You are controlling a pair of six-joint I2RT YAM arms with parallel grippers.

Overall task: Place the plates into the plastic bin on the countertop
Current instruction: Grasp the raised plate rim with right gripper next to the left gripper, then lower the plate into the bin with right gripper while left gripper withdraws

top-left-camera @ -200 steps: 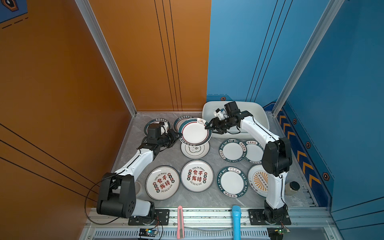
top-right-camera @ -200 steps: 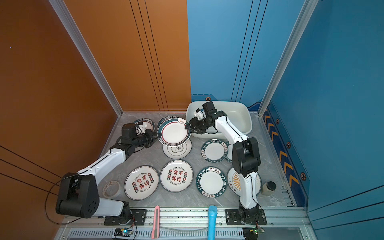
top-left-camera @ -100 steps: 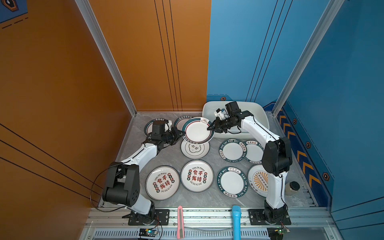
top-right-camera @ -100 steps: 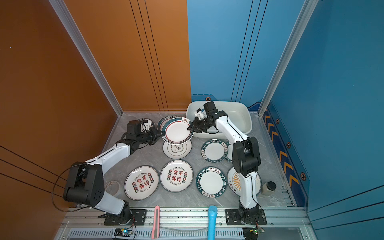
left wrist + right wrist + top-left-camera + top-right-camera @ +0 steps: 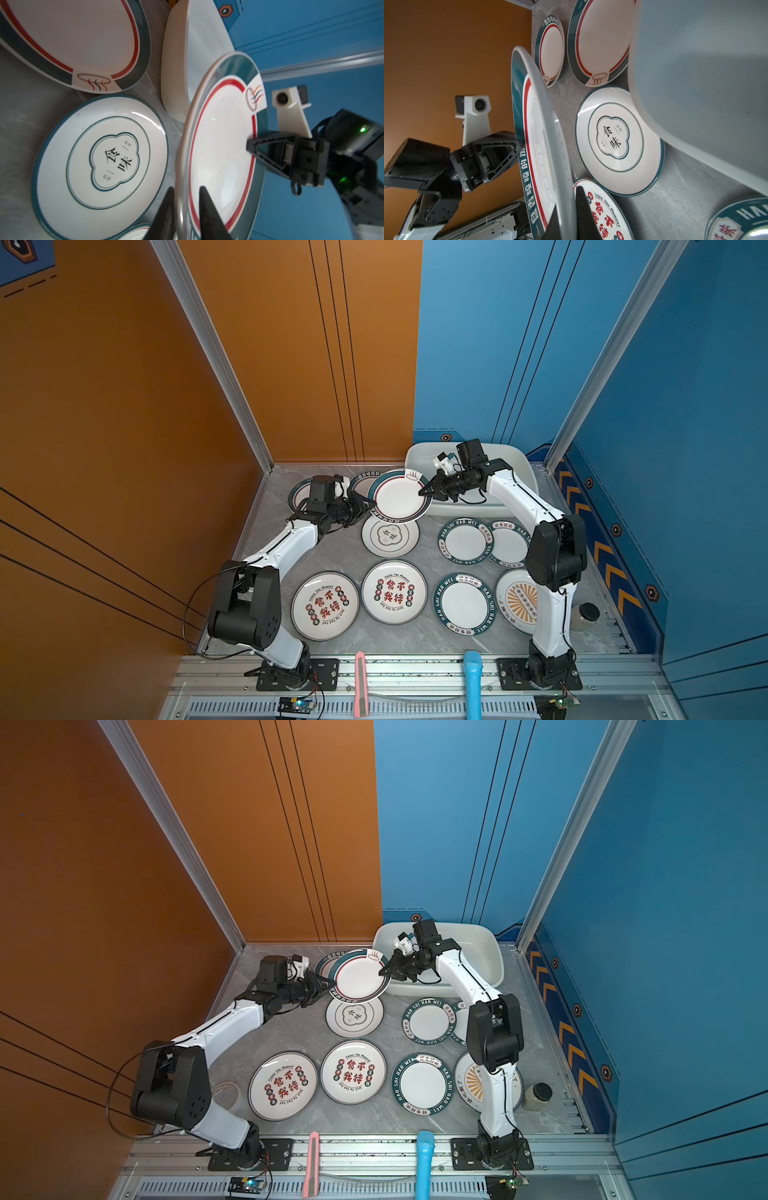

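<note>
Plate (image 5: 399, 499) between left hand (image 5: 370, 506), right hand (image 5: 424, 492)

**Two high eyes and two wrist cameras are watching one scene.**

Both top views are looking steeply down from far above the base side of the arms (image 5: 286, 543). They are taking in the whole countertop (image 5: 345, 553) and sharing nearly everything, with a slight sideways shift. The left wrist camera is riding just behind the left gripper (image 5: 187, 188) and looking out along it. It is very near the plate (image 5: 218, 155) ahead and facing the right gripper (image 5: 249, 144) beyond. The right wrist camera is looking the opposite way along its own tool, facing the left gripper across that plate. Both wrist views are sharing the plate, the cloud plate (image 5: 99, 155) near it and the bin (image 5: 176, 62).
</note>
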